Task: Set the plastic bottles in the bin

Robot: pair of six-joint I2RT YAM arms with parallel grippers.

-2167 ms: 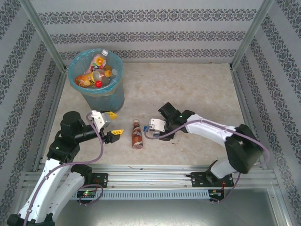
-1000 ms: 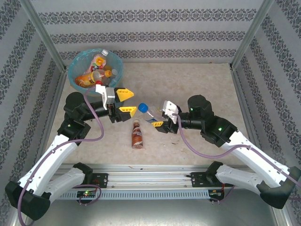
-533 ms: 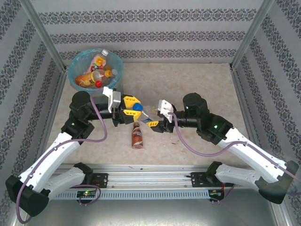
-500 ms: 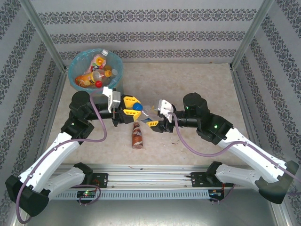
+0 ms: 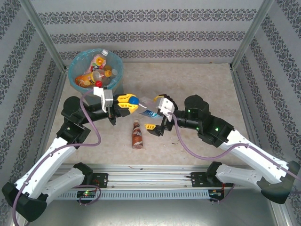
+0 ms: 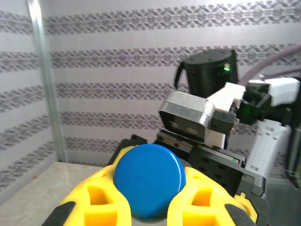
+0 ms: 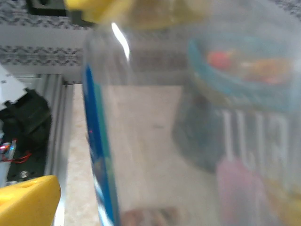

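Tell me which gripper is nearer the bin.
Left. The left gripper, shut on the blue-capped bottle, is just to the right of the bin; the right gripper, open, is farther right, beyond that bottle.

bare beige marbled worktop (image 5: pixel 202 80) lies open across the upper middle and right of the top view. upper left is blocked by the round grey-blue bin with light-blue liner (image 5: pixel 71 75). mid-frame the left tool (image 5: pixel 126 100), right tool (image 5: pixel 156 113) and a clear blue-capped plastic bottle (image 5: pixel 146 109) between them bar the way; just below lies a brown-labelled plastic bottle (image 5: pixel 137 135).
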